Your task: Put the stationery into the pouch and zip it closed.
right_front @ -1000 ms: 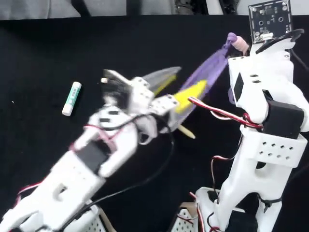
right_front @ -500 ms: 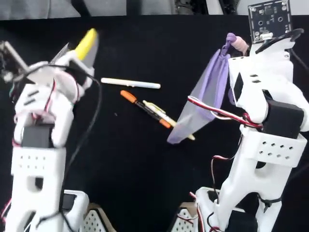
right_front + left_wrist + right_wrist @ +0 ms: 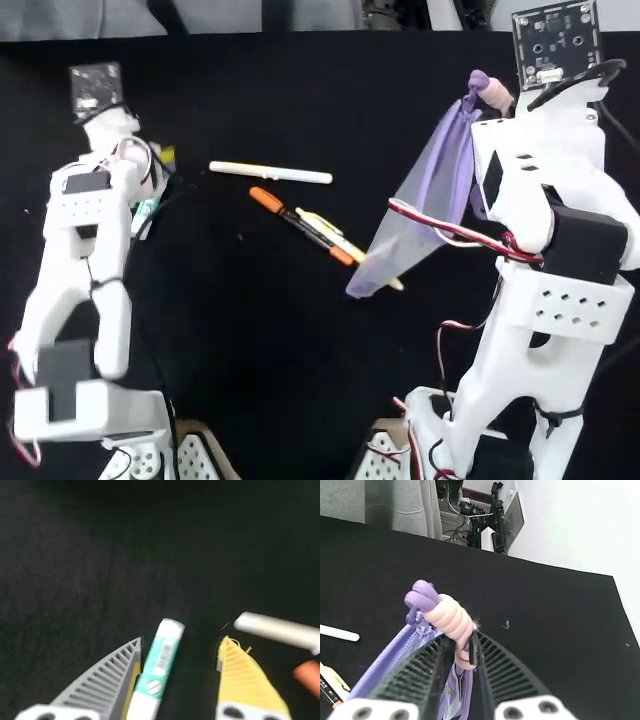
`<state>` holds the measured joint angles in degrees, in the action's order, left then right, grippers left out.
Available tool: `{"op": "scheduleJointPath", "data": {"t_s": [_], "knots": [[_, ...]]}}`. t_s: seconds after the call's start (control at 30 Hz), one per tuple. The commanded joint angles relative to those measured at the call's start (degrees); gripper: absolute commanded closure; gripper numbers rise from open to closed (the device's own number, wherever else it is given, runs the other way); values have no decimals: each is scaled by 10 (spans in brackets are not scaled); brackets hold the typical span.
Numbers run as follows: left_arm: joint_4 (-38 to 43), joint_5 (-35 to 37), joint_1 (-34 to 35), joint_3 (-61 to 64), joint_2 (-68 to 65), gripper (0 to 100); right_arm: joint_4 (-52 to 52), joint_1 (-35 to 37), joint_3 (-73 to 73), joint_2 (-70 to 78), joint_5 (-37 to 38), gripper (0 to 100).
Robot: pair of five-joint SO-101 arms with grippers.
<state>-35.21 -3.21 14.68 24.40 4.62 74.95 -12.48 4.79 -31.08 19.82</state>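
Note:
A purple pouch [image 3: 432, 195] hangs above the table from its pink loop [image 3: 454, 618]. My right gripper [image 3: 461, 644] is shut on that loop, high at the right [image 3: 492, 93]. At the far left my left gripper [image 3: 153, 187] points down over a white and green glue stick [image 3: 159, 666]. It stands open, with the grey finger [image 3: 107, 680] and the yellow finger [image 3: 245, 675] on either side of the stick. A white pen [image 3: 270, 173], an orange marker [image 3: 300, 225] and a yellow pen [image 3: 335, 240] lie on the black mat mid-table. The pouch's lower corner lies across the yellow pen.
The white pen [image 3: 277, 629] lies close beside the yellow finger, and the orange marker's tip [image 3: 309, 674] shows just past it. The right arm's white body [image 3: 550, 260] takes up the right side. Open black mat lies in front of the pens.
My left arm swung from the pouch to the far left and came down over the glue stick. The pouch, stretched out before, now hangs straight from the right gripper.

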Motion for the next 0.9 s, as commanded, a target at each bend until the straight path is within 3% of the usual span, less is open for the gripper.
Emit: {"op": "scheduleJointPath", "data": {"t_s": [0.0, 0.27, 0.47, 0.7, 0.87], "knots": [[-1, -83, 17, -69, -77, 751, -2, -5, 4, -4, -1, 988], [3, -76, -66, -151, -161, 755, -2, -5, 4, -4, -1, 988], [-42, 199, -132, -231, -183, 749, 6, -5, 4, -4, -1, 988], [-178, 409, -161, -408, -314, 749, 11, -5, 4, -4, 0, 988], [-355, 519, -172, -604, -413, 749, 11, -5, 4, -4, 0, 988]]}}
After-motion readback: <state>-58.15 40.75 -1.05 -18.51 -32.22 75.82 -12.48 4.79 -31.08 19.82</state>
